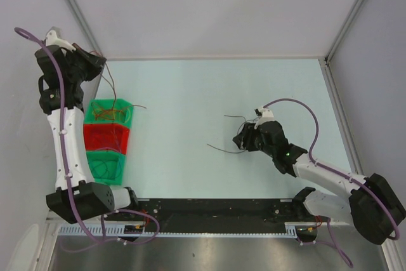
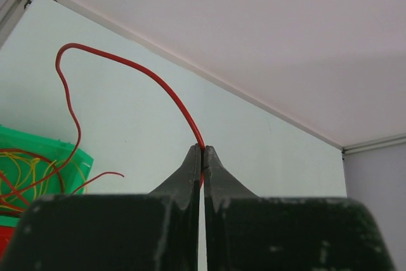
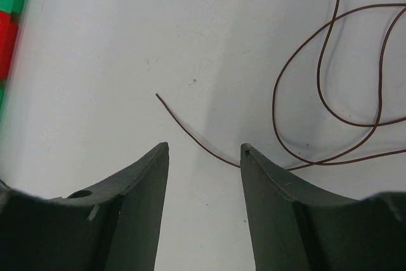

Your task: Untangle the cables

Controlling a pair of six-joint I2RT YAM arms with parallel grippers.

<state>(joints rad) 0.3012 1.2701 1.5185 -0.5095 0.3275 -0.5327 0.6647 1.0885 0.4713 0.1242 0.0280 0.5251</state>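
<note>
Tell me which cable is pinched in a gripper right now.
The red cable, clamped in the shut left gripper; the brown cables lie loose beside the open right gripper.

Maroon cables cut off at the right wrist view's right edge, individual strands indistinct overhead.

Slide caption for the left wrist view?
Left claw shut on a red cable arching toward the green bin.

Light is bright, even and diffuse, with only faint soft shadows on the pale worktop. The overhead view is sharp. In both wrist views the near dark fingers look slightly soft.
</note>
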